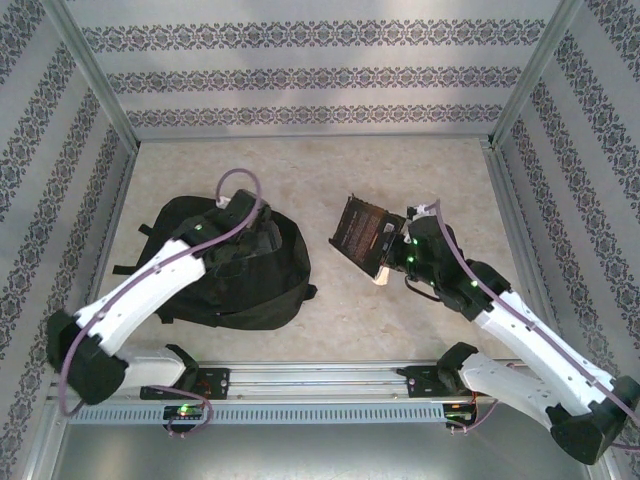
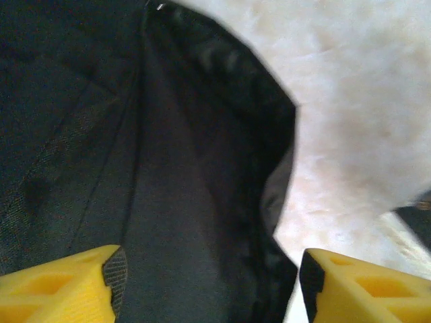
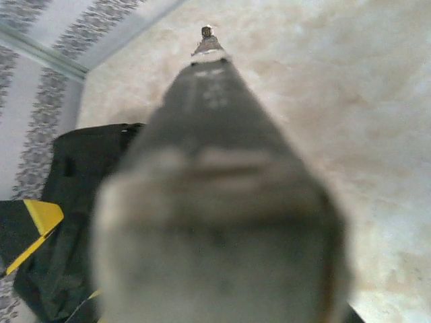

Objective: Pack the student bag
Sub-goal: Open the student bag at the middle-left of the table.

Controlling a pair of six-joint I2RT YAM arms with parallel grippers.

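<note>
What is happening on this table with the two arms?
Two robot arms are packing a student bag. The left claw is open right over the black fabric of the bag, which lies on the left part of the table. The right claw is shut on a black book and holds it tilted, to the right of the bag. The book is not yet in the bag.
</note>
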